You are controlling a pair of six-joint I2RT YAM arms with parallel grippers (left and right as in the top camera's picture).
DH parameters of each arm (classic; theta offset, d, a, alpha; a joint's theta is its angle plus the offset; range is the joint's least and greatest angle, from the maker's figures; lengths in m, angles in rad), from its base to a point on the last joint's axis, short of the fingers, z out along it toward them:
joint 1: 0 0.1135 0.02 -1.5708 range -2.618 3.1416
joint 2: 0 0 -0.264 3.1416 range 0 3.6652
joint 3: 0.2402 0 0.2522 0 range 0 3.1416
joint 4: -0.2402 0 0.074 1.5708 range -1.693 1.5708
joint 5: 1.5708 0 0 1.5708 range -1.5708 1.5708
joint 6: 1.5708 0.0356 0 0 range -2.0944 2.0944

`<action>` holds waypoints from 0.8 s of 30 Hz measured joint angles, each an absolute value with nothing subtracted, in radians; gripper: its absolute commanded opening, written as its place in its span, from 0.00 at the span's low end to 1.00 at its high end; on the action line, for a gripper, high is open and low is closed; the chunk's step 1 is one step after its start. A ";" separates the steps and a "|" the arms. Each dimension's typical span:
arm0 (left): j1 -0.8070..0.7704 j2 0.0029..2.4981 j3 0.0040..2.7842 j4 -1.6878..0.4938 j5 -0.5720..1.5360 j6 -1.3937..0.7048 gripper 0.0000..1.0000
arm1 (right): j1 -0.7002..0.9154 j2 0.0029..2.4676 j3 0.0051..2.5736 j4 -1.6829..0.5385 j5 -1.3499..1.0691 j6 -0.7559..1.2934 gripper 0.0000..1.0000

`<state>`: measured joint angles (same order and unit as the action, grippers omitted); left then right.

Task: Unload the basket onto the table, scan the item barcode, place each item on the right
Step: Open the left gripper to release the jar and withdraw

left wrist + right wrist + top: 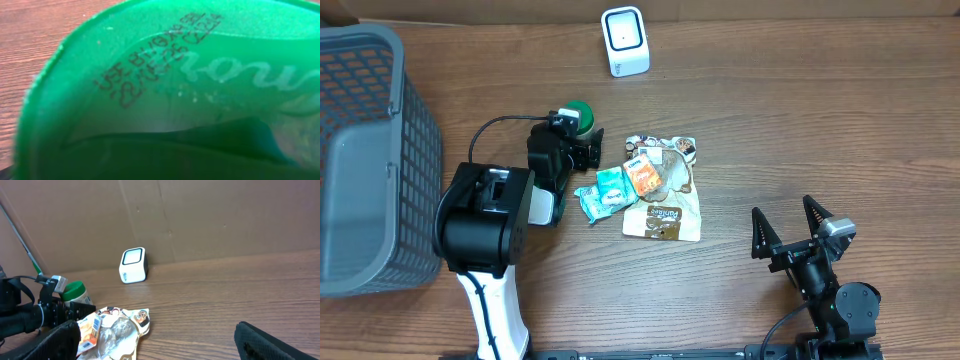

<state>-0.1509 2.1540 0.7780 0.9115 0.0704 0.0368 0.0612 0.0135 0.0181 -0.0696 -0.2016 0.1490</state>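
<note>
Crowding L gripper (592,150): green-lidded jar (578,114), snack pkts (650,185), basket (415,150); L grip unclear, R gripper (788,225) spread wide, empty.

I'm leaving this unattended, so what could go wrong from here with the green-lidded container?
The green-lidded container stands right beside the left arm's fingers, so a sideways arm move could knock it over. The left wrist view shows only its lid and date print, no barcode, so a pass at the scanner may miss. The snack packets lie close by and could get dragged.
</note>
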 measured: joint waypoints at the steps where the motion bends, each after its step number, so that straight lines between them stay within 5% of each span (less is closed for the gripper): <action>1: -0.151 2.147 0.778 0.900 0.070 0.037 1.00 | 0.061 0.014 0.018 -0.070 -0.202 0.149 1.00; 24: -0.151 1.356 0.715 0.292 0.057 0.012 1.00 | 0.061 0.014 0.018 -0.070 -0.202 0.149 1.00</action>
